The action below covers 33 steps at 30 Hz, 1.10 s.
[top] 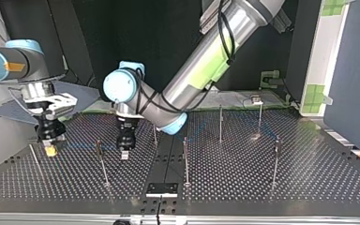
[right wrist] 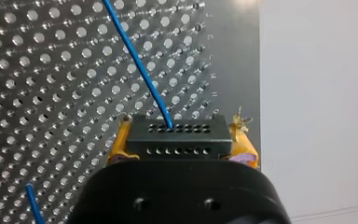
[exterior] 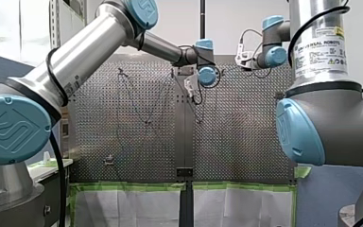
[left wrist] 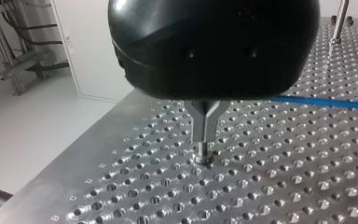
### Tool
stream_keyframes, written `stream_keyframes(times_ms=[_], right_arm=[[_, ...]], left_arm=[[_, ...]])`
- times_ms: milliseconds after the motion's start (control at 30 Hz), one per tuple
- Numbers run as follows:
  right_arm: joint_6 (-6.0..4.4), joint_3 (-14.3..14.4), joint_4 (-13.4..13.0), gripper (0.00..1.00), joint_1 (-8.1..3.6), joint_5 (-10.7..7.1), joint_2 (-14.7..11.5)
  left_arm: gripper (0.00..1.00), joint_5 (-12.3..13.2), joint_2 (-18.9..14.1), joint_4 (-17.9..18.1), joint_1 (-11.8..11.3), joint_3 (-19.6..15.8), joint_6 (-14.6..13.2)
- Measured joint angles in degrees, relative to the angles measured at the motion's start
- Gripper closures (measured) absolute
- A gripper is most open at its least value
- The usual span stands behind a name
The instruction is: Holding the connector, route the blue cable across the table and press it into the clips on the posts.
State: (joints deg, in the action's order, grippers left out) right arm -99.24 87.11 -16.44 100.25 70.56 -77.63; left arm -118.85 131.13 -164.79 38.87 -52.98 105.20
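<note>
Two robot arms: my left arm (top: 201,58), my right arm (top: 14,61).
Two end effectors, one per arm: left end effector (top: 124,154), right end effector (top: 50,149); two fingers (left wrist: 199,126) apiece.
One perforated surface (top: 309,183).
Six upright posts (top: 185,159) counted with certainty in top view; possible seventh, thin, at that view's far left, too faint to confirm.
One blue cable (right wrist: 139,65); two separate stretches visible in right wrist view.
One connector (right wrist: 177,137), black, two rows of holes.
One black plate (top: 161,189), top view's lower middle.
</note>
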Motion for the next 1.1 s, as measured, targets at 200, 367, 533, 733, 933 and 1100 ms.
stream_keyframes(times_ms=[200, 367, 533, 733, 933, 1100], right_arm=[[-0.06, -1.6, 0.0, 1.00, -0.66, -0.60, 2.0], [-0.15, -2.4, -0.2, 1.00, -1.58, -1.42, 3.1], [-0.30, -2.7, -0.3, 1.00, -1.84, -2.22, 3.6], [-0.19, -2.5, -0.2, 1.00, -0.98, -1.57, 3.1], [-0.19, -2.5, -0.2, 1.00, -1.00, -1.57, 3.1], [-0.19, -2.5, -0.2, 1.00, -1.00, -1.57, 3.1]], left_arm=[[1.00, 2.8, 1.3, -0.4, -1.2, 0.2, 0.0], [1.00, 3.9, 2.0, -0.7, -1.5, 0.2, 0.0], [1.00, 4.0, 2.1, -1.6, -1.7, 0.2, 0.0], [0.82, 4.1, 2.1, -2.7, -1.7, 0.2, 0.1], [0.33, 4.0, 2.1, -3.4, -1.2, 0.2, 0.2], [0.00, 3.9, 2.1, -4.6, -1.0, 0.2, 0.2]])
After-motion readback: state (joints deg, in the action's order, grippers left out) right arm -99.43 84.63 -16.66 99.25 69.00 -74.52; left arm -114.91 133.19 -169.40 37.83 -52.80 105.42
